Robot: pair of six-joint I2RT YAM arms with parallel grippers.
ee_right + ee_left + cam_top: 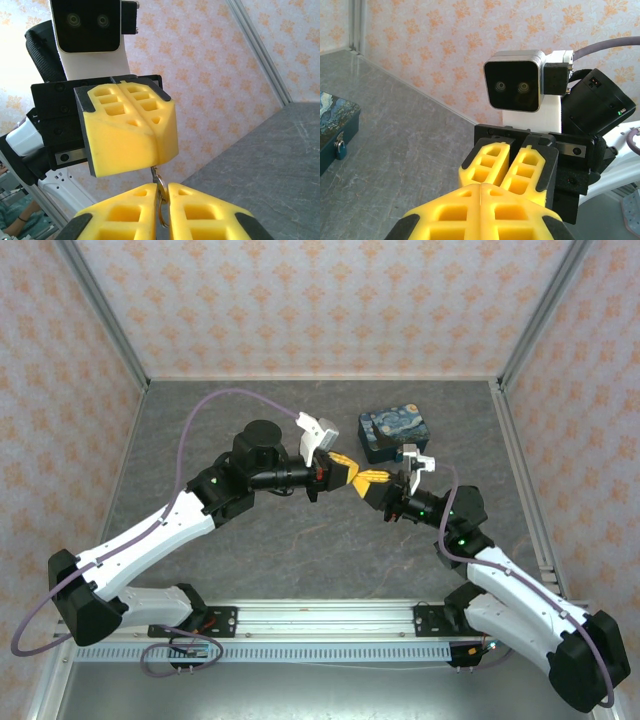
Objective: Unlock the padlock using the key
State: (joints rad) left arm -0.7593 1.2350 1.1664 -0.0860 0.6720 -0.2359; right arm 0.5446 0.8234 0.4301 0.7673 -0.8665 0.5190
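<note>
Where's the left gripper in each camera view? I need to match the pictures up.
Top external: left gripper at centre, just lower left of the painted tin.
Left wrist: left gripper at bottom centre, shut.
Right wrist: left gripper left of centre, pointing down at the camera.
Shared landmark: the right gripper, meeting it tip to tip in every view.

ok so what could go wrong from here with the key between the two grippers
1. The left gripper shows just a sliver of the key at its tips, and the right gripper flanks only the thin key ring. If the left lets go, the key might drop or dangle.
2. The padlock on the Starry Night tin is tiny, so a swinging key would likely miss it.
</note>
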